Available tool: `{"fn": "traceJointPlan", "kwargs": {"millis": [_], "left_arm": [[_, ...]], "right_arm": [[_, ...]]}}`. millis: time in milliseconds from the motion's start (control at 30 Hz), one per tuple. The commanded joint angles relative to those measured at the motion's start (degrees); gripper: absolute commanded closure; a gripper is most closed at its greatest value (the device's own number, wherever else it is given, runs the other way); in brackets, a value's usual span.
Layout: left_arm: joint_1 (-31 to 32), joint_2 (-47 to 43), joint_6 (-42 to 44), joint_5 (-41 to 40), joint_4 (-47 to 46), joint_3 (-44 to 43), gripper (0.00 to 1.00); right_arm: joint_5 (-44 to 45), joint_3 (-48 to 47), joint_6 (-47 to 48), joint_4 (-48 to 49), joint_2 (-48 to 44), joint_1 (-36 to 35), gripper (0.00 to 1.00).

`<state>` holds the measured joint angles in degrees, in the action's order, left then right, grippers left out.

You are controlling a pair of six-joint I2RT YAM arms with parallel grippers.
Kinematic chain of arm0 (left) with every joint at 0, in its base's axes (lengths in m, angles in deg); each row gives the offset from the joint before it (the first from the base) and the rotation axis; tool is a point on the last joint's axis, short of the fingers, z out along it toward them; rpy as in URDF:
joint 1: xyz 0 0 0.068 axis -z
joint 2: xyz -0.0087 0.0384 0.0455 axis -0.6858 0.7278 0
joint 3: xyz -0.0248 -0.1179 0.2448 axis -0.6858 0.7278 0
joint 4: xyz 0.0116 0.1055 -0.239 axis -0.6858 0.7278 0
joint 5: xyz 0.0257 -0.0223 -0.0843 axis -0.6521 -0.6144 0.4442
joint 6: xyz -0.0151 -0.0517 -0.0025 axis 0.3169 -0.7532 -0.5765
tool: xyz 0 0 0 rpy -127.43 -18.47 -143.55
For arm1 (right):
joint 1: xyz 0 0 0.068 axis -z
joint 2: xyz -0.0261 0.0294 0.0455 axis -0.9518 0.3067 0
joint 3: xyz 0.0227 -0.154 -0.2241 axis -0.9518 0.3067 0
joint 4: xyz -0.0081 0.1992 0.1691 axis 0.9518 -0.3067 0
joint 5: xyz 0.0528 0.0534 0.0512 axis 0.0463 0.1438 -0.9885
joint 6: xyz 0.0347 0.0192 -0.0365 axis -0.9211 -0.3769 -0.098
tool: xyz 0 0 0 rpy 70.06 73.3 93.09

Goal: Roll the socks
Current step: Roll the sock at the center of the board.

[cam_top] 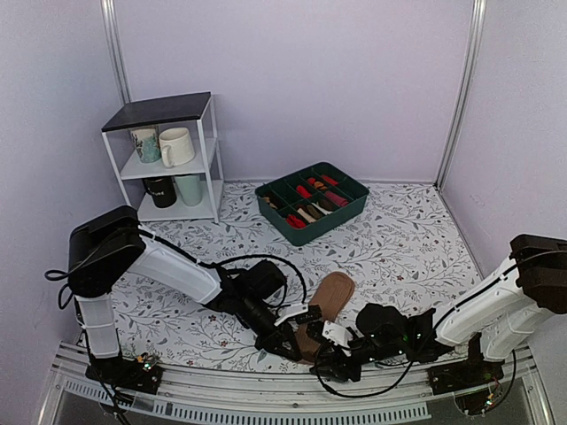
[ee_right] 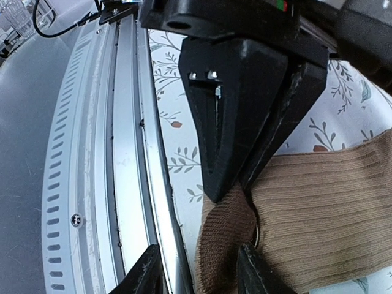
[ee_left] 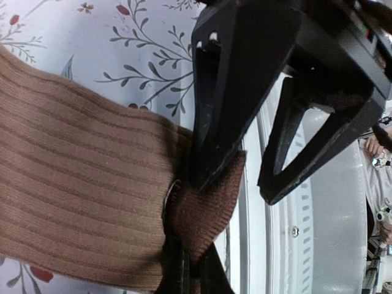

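Note:
The tan-brown socks (cam_top: 326,299) lie as a flat strip on the floral table, their darker brown cuff (ee_left: 208,208) at the near edge by the rail. My right gripper (ee_right: 236,187) is closing on this cuff (ee_right: 223,239); in the top view it (cam_top: 330,354) sits just right of the cuff. My left gripper (ee_left: 236,187) is shut. Both of its fingers (ee_left: 205,165) pinch the cuff. In the top view it (cam_top: 297,343) is at the cuff's left side. The two grippers nearly touch.
A metal rail (cam_top: 266,403) runs along the near table edge, right beside the cuff. A green divided box (cam_top: 312,202) with several rolled socks stands at the back centre. A white shelf (cam_top: 168,159) with mugs stands at the back left.

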<state>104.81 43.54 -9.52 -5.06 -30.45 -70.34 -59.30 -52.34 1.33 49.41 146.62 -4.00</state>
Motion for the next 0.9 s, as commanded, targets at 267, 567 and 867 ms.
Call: {"fn": "traceJointPlan", "kwargs": {"millis": [267, 567, 867], "left_arm": [[0.1, 1.7, 0.1, -6.6, 3.5, 1.5, 0.79], [-0.6, -13.0, 2.0, -14.9, -11.5, 8.4, 0.66], [1.6, -21.9, 11.4, -12.8, -29.5, 20.9, 0.62]], "right_arm": [[5.6, -2.0, -8.7, -7.3, 3.1, -0.7, 0.93], [2.7, 5.5, -19.6, -2.3, 1.1, 2.1, 0.96], [-12.4, 5.8, -26.2, -2.1, 4.9, 11.1, 0.96]]}}
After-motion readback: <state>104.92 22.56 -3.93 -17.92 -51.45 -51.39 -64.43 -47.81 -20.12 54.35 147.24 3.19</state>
